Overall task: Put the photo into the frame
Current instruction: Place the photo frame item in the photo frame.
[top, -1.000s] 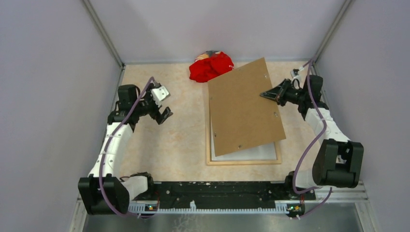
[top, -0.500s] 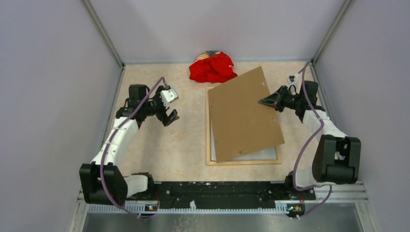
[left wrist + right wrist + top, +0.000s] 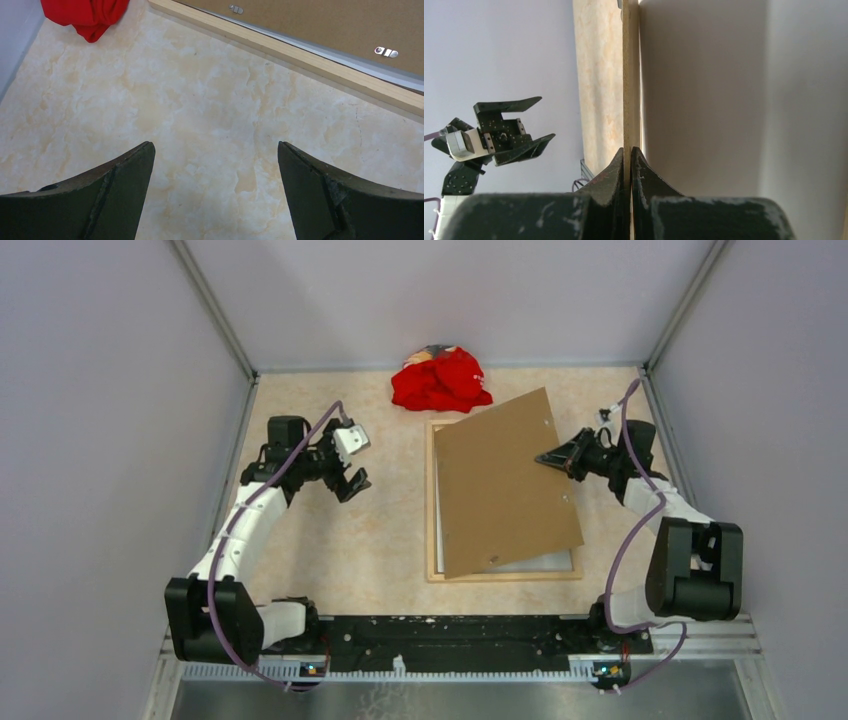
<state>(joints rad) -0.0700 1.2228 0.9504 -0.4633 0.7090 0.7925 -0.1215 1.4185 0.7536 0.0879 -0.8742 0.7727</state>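
The light-wood frame point(image 3: 500, 576) lies flat on the table, right of centre. A plain brown backing board point(image 3: 505, 485) slants over it, its near-left corner down in the frame and its far-right edge raised. My right gripper point(image 3: 545, 457) is shut on that raised edge; in the right wrist view its fingers point(image 3: 628, 150) pinch the thin board edge point(image 3: 631, 75). A white surface point(image 3: 535, 562) shows inside the frame under the board. The photo is hidden. My left gripper point(image 3: 355, 483) hangs open over bare table left of the frame, and its wrist view shows the frame rail point(image 3: 280, 52) ahead.
A crumpled red cloth point(image 3: 440, 380) lies at the back of the table, just beyond the frame's far edge, and shows at the top left in the left wrist view point(image 3: 87, 15). Grey walls close in the table on three sides.
The right gripper has lowered the backing board, so it lies flatter and closer over the frame. The left arm shifted slightly right toward the frame, then held still.
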